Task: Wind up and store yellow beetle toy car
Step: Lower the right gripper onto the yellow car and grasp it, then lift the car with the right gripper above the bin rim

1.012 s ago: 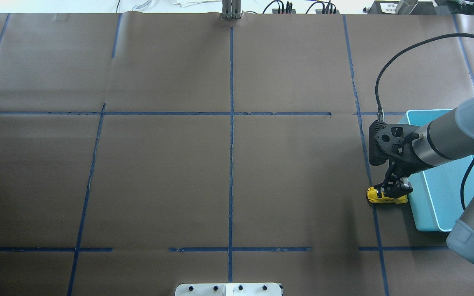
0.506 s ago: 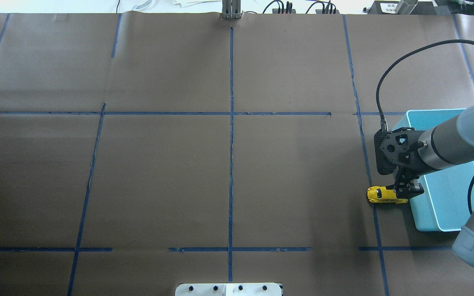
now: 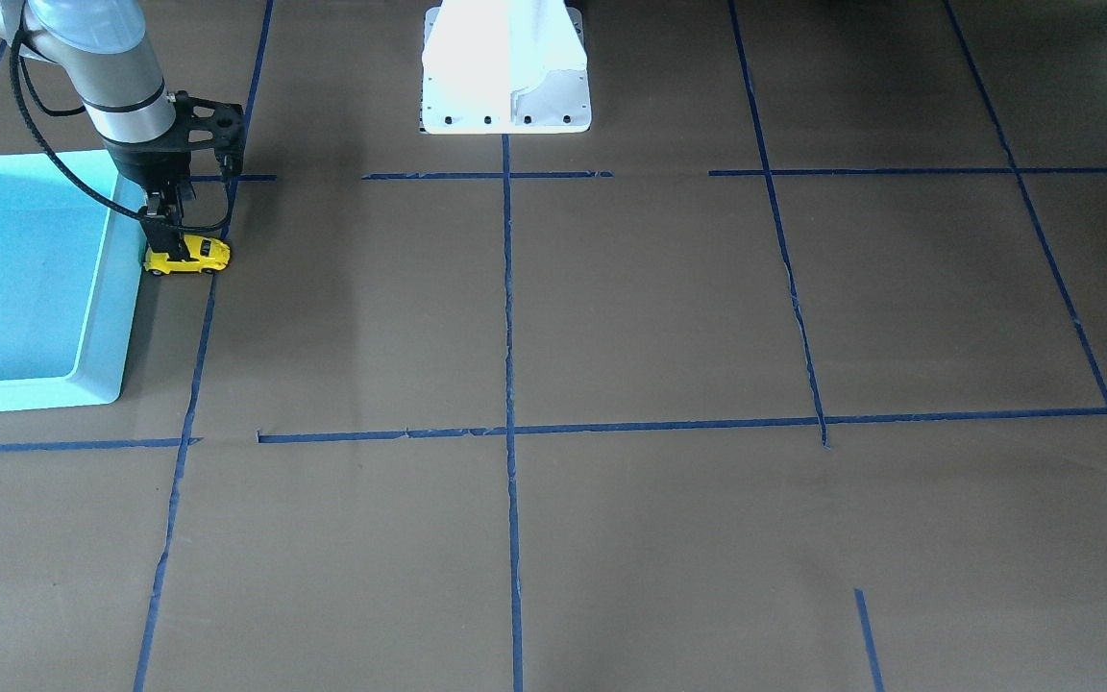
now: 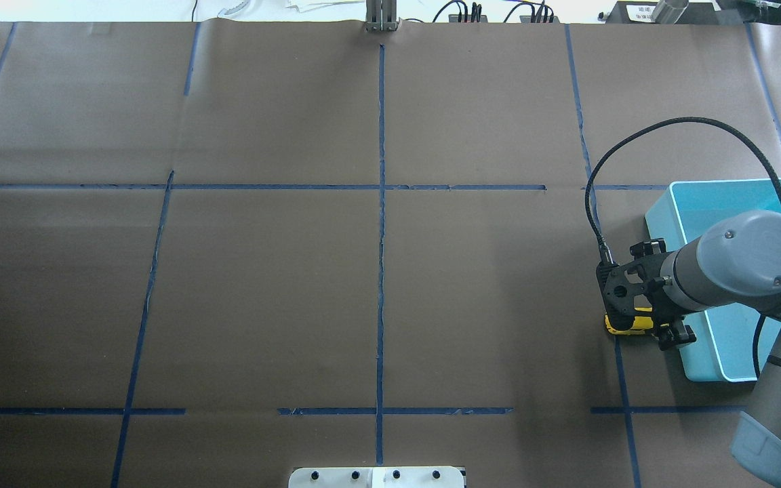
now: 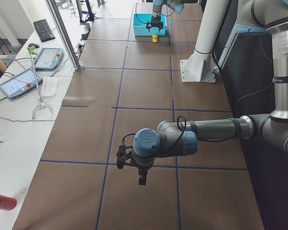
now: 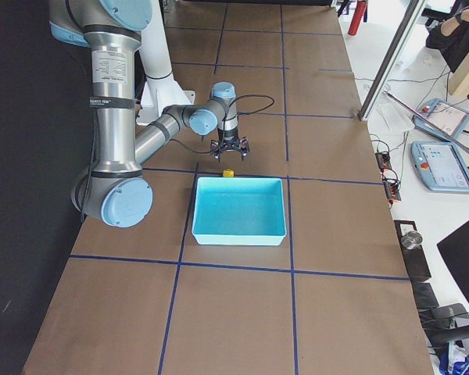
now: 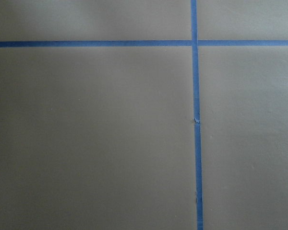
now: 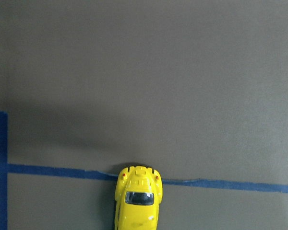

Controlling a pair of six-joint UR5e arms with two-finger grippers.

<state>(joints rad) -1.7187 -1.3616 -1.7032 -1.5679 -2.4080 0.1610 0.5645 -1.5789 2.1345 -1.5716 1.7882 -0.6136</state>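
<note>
yellow beetle toy car [image 4: 624, 326], half hidden by right tool [image 3: 169, 240]

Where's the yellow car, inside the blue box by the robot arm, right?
Not inside. The yellow beetle toy car sits on the table, just outside the blue box, by the robot arm. The exterior front-facing view shows it.

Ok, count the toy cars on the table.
1. The yellow beetle toy car stands across a blue tape line, just outside the turquoise bin. None shows inside the bin.
</note>
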